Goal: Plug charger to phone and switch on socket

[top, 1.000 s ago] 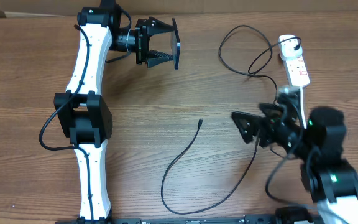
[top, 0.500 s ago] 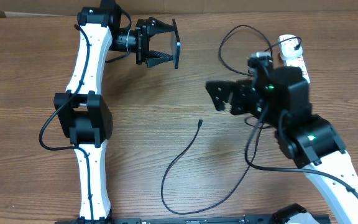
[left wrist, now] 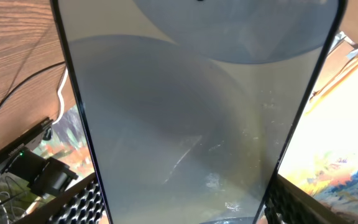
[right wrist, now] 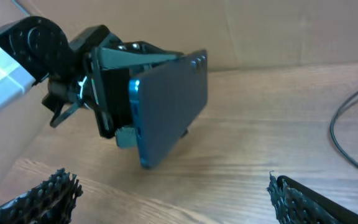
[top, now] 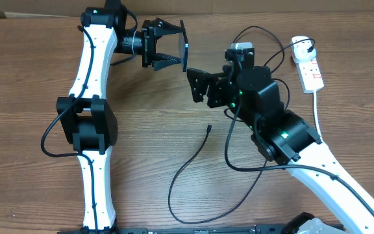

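Note:
My left gripper is shut on the phone and holds it on edge above the far middle of the table. The phone's grey, glary face fills the left wrist view between my fingers. In the right wrist view the phone sticks out of the left gripper, bluish and tilted. My right gripper is open and empty just right of the phone, its fingers wide apart. The charger's black connector tip lies on the table below the grippers. Its cable loops to the white plug head in the socket.
The black cable curls across the front middle and loops at the back right; a stretch shows in the right wrist view. The socket's thick white cord runs down the right side. A cardboard wall stands behind the table.
My right arm has swung from the front right up and to the left, bringing its open gripper close to the phone. The left arm, phone and cable have not moved.

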Robot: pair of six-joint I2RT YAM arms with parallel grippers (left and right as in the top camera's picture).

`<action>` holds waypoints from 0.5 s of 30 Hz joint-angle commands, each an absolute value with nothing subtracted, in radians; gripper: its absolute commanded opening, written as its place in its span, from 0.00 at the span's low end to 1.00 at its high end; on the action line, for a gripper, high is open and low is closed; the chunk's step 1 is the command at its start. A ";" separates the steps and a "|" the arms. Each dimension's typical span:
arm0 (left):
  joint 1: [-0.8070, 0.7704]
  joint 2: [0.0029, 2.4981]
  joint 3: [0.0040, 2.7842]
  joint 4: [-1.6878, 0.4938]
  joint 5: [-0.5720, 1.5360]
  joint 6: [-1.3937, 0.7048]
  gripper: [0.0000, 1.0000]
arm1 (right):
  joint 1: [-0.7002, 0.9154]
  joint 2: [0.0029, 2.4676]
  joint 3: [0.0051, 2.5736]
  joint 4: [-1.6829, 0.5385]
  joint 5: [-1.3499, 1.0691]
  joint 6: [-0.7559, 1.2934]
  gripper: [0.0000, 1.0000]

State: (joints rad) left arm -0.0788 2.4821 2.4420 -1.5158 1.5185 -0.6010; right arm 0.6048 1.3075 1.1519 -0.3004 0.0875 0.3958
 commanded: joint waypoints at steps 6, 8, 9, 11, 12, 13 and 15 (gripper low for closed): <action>-0.136 2.476 2.473 -1.510 1.503 -0.610 0.70 | 0.623 1.378 1.261 -0.341 0.107 0.390 1.00; -0.142 2.476 2.473 -1.509 1.482 -0.611 0.70 | 0.624 1.397 1.309 -0.379 0.104 0.389 1.00; -0.145 2.476 2.473 -1.509 1.482 -0.610 0.70 | 0.624 1.406 1.330 -0.399 0.106 0.389 1.00; -0.147 2.476 2.473 -1.509 1.482 -0.610 0.70 | 0.624 1.427 1.360 -0.427 0.115 0.389 1.00; -0.148 2.476 2.473 -1.509 1.481 -0.610 0.70 | 0.624 1.438 1.367 -0.432 0.115 0.389 1.00; -0.151 2.476 2.473 -1.509 1.481 -0.608 0.70 | 0.624 1.450 1.371 -0.434 0.114 0.390 0.98; -0.156 2.476 2.473 -1.504 1.473 -0.606 0.70 | 0.624 1.470 1.372 -0.438 0.112 0.397 0.97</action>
